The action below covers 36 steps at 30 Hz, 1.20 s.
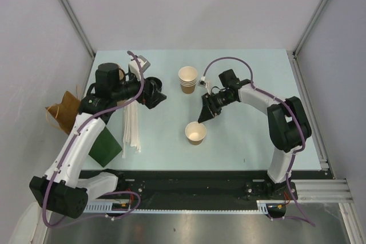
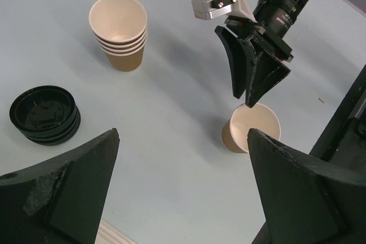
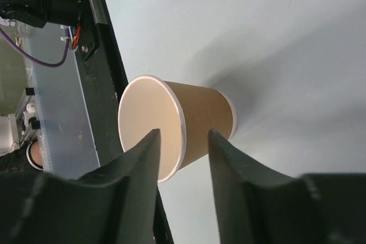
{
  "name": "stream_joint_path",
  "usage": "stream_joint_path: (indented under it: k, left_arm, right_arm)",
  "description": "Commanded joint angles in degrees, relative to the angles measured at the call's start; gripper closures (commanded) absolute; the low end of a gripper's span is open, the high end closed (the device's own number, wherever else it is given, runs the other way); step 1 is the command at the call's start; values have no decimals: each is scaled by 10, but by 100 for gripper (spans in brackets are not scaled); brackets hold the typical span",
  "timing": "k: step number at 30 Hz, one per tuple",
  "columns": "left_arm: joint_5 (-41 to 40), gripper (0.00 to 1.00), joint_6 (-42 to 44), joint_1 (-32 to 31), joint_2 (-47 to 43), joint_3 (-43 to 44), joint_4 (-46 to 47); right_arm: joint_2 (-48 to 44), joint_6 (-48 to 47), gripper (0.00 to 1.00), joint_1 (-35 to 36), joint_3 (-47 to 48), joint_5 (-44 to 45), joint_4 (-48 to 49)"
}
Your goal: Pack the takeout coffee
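Open pale blue worktop surrounds the small tan kraft-paper cup, which stands upright toward the front edge, well apart from the stack of nested tan cups. Its cream inside shows. The right end effector hangs part-open astride its rim. The left end effector gapes wide.

A single tan kraft-paper cup stands upright on the pale counter, in front of a stack of nested tan paper cups, the right claw just above its rim. A stack of round black plastic lids sits left of the nested cups, long white straws farther left.
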Motion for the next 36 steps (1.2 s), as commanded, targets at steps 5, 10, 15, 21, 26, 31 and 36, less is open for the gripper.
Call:
stream_joint_path:
  k: [5, 10, 15, 21, 26, 31, 36]
  left_arm:
    - [-115, 7, 12, -4, 67, 107, -22]
    - [-230, 14, 10, -4, 167, 185, -47]
    - [-338, 23, -37, -5, 255, 230, -66]
    - [-355, 38, -17, -6, 336, 247, -61]
    - [-275, 46, 82, -13, 387, 271, -107]
    - [-258, 49, 111, -13, 438, 299, -134]
    - [-257, 51, 116, -14, 482, 335, -145]
  right_arm:
    - [-62, 20, 33, -30, 64, 25, 1]
    - [-103, 21, 12, -56, 139, 109, -21]
    - [-155, 21, 0, -56, 182, 260, -11]
    - [-187, 35, 0, -58, 195, 330, 9]
    - [-193, 29, 0, -66, 192, 288, -9]
    - [-190, 38, 0, -82, 191, 250, -10]
    - [-189, 56, 0, -111, 190, 207, -4]
